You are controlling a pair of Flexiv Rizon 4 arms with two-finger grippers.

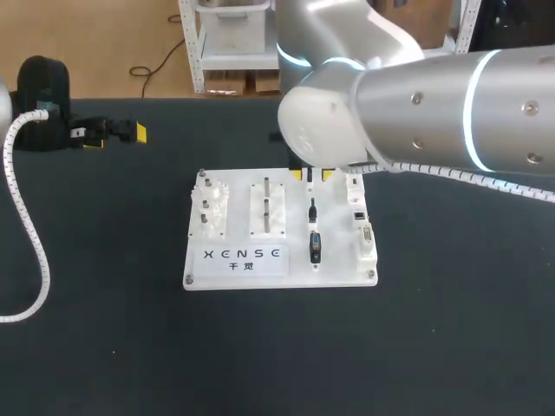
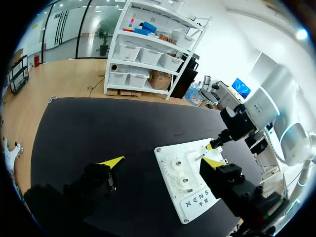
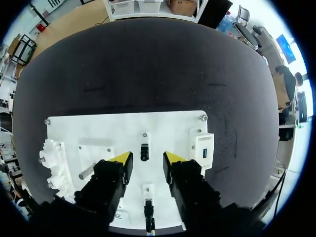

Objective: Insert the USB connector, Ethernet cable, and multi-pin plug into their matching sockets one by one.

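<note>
A white board (image 1: pixel 282 276) lies mid-table. In its middle column stand a small black connector (image 1: pixel 312 209) and, nearer the front, a longer black plug (image 1: pixel 315 246). White socket blocks (image 1: pixel 362 227) line the board's right side. My right gripper (image 1: pixel 313 176) hangs over the board's back edge. In the right wrist view its fingers straddle the small black connector (image 3: pixel 144 152) with a gap on each side, so the right gripper (image 3: pixel 146 159) is open. The longer plug (image 3: pixel 148 210) shows under it. My left gripper (image 2: pixel 163 162) is wide open and holds nothing. It hovers over the table far left of the board.
Gears (image 1: pixel 212 208) and a peg block (image 1: pixel 269 208) fill the board's left half. A coiled white cable (image 1: pixel 30 234) runs along my left arm. The left gripper (image 1: pixel 117 136) sits near the table's back left edge. Black tabletop surrounds the board.
</note>
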